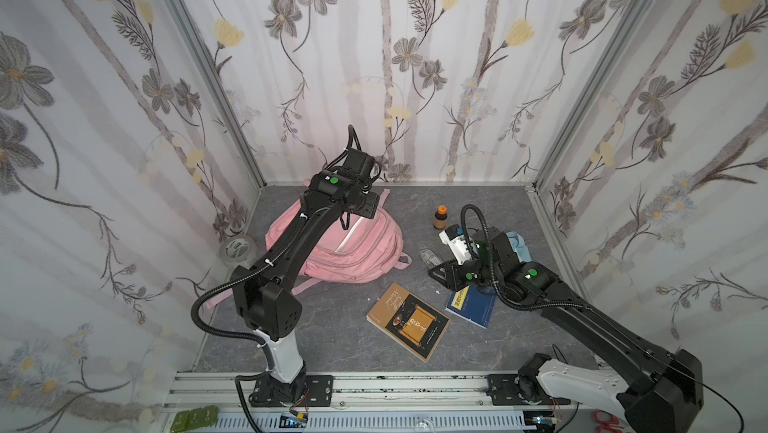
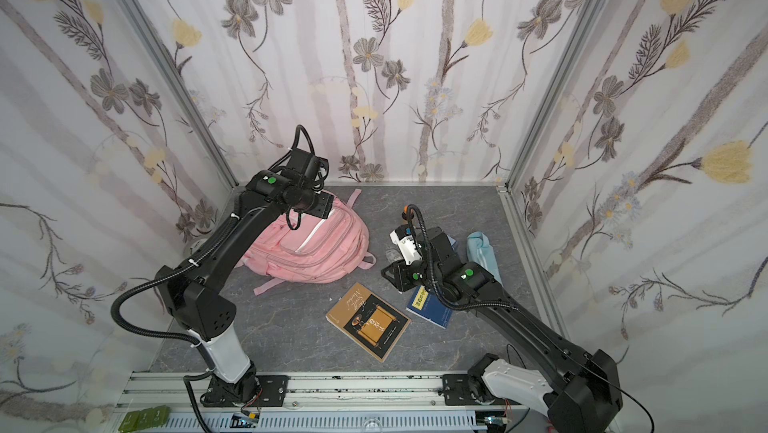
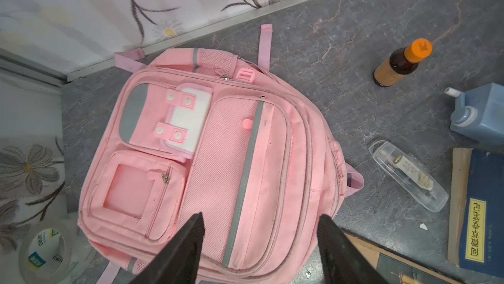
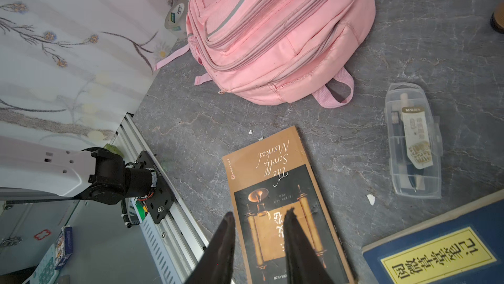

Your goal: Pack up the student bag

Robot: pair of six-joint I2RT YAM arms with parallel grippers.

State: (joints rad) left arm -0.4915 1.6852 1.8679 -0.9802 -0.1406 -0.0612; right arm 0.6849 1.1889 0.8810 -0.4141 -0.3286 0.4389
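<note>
Beneath the left gripper and the right gripper we see a flat dark grey tabletop with pale marble-like veins; beyond both grippers rises a white back wall panel printed with grey flowers and pale yellow tulips; a matching left side panel stands outward of the left gripper, a matching right side panel outward of the right one; slim aluminium corner posts join them; behind the grippers a silver aluminium rail edges the tabletop; we find the light soft and even, the shadows faint.

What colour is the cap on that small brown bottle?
Orange; the bottle cap shows best in the left wrist view.
</note>
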